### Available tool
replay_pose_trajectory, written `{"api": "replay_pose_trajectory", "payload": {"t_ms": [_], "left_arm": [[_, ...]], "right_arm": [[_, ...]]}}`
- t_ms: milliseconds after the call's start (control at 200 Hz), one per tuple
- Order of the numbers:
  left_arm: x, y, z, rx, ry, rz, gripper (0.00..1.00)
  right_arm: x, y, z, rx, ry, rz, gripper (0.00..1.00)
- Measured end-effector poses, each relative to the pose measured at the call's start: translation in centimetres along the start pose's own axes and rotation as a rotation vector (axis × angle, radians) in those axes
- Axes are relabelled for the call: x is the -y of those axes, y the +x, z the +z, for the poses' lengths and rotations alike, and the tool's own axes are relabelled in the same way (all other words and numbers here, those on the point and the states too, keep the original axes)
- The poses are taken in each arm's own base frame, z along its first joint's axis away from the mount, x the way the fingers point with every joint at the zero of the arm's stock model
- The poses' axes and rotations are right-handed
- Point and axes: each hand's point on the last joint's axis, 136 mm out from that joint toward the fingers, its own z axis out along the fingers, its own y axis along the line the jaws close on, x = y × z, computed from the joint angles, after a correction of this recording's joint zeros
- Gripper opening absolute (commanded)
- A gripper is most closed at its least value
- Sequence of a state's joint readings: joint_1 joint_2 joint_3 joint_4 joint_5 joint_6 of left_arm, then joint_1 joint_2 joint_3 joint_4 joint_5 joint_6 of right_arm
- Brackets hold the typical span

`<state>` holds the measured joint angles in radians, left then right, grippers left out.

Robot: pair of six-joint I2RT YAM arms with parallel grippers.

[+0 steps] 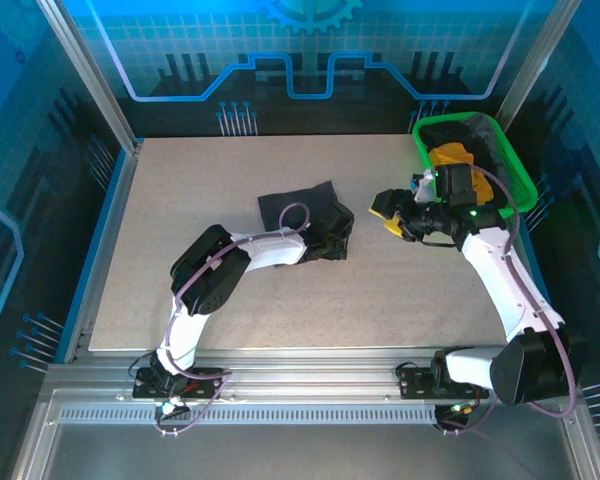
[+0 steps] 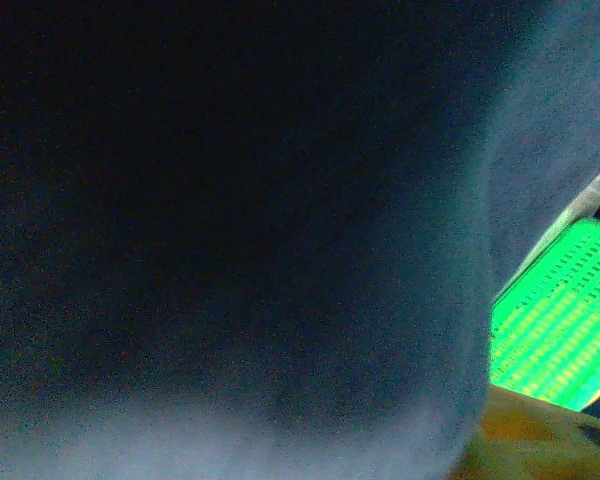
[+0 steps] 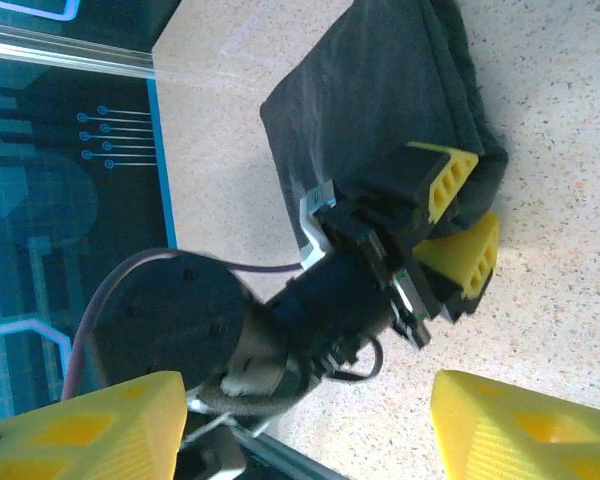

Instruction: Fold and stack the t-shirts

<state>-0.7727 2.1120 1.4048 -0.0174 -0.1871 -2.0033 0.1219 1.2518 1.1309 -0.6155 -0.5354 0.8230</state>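
Charcoal t-shirt [image 3: 380, 90] edge touches the left pincer [image 3: 485, 195].

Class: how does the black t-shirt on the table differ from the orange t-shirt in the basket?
The charcoal-black fabric t-shirt lies folded on the table; the bright orange t-shirt sits bunched in the green plastic basket. The black one is dark, the orange one vivid. Both are cloth.

Blue-lit patterned walls [image 1: 180, 50] and an aluminium frame [image 1: 300, 375] enclose a speckled beige tabletop [image 1: 180, 200].
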Motion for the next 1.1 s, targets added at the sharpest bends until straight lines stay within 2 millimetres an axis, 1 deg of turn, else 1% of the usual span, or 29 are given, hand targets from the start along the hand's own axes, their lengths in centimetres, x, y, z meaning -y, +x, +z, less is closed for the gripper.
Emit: {"api": "replay_pose_trajectory", "payload": {"t_ms": [80,100,145,225,295,335,380,440,510,560,575,595,665,735,820,935,980,1060,1100], "left_arm": [[0.2,-1.2,0.6,0.016,0.000,-0.014,0.27],[0.2,-1.5,0.7,0.020,-0.001,-0.018,0.23],[0.4,-2.1,0.7,0.027,-0.002,-0.027,0.18],[0.4,-3.4,0.7,0.024,-0.007,-0.048,0.11],[0.2,-5.1,0.2,0.016,-0.026,-0.055,0.10],[0.3,-6.4,-0.3,0.015,-0.036,-0.054,0.09],[0.4,-8.3,-0.9,0.019,-0.047,-0.045,0.07],[0.6,-11.6,-1.8,0.029,-0.065,-0.013,0.04],[1.3,-15.7,-2.7,0.036,-0.086,0.026,0.02],[1.8,-19.1,-3.4,0.046,-0.092,0.063,0.02],[1.9,-19.8,-3.5,0.048,-0.092,0.066,0.02],[2.2,-21.3,-3.9,0.053,-0.091,0.083,0.02],[2.7,-25.4,-5.1,0.059,-0.087,0.131,0.05],[3.2,-29.0,-6.1,0.054,-0.093,0.185,0.11],[4.7,-32.7,-6.4,0.038,-0.078,0.278,0.13],[6.7,-36.9,-6.3,0.037,-0.062,0.399,0.18],[7.1,-38.1,-6.4,0.040,-0.055,0.432,0.20],[7.4,-39.3,-6.6,0.033,-0.049,0.474,0.23],[7.6,-39.6,-6.7,0.028,-0.045,0.491,0.24]], "right_arm": [[-0.1,-0.2,-0.2,0.006,-0.002,0.000,0.67],[0.0,-0.2,-0.2,0.007,-0.001,0.001,0.67],[0.0,-0.3,-0.2,0.010,-0.001,0.007,0.67],[0.1,-0.4,-0.3,0.013,0.000,0.013,0.67],[0.1,-0.4,-0.3,0.013,0.000,0.015,0.67],[0.1,-0.4,-0.3,0.014,0.000,0.017,0.67],[0.1,-0.4,-0.3,0.014,0.000,0.020,0.67],[0.2,-0.5,-0.3,0.014,0.001,0.024,0.67],[0.3,-0.6,-0.1,0.013,0.002,0.028,0.66],[0.4,-0.6,0.0,0.010,0.005,0.035,0.66],[0.4,-0.7,0.1,0.009,0.006,0.037,0.66],[0.5,-0.7,0.2,0.008,0.007,0.039,0.66],[0.8,-0.8,0.5,0.001,0.014,0.048,0.66],[0.9,-0.9,0.8,-0.004,0.019,0.053,0.66],[0.9,-1.2,1.1,-0.006,0.023,0.054,0.66],[0.4,-1.4,1.5,-0.010,0.015,0.039,0.66],[0.0,-1.4,1.7,-0.009,0.007,0.027,0.66],[-0.6,-1.4,2.0,-0.006,-0.012,0.003,0.66],[-1.1,-1.4,2.1,-0.003,-0.024,-0.009,0.66]]}}
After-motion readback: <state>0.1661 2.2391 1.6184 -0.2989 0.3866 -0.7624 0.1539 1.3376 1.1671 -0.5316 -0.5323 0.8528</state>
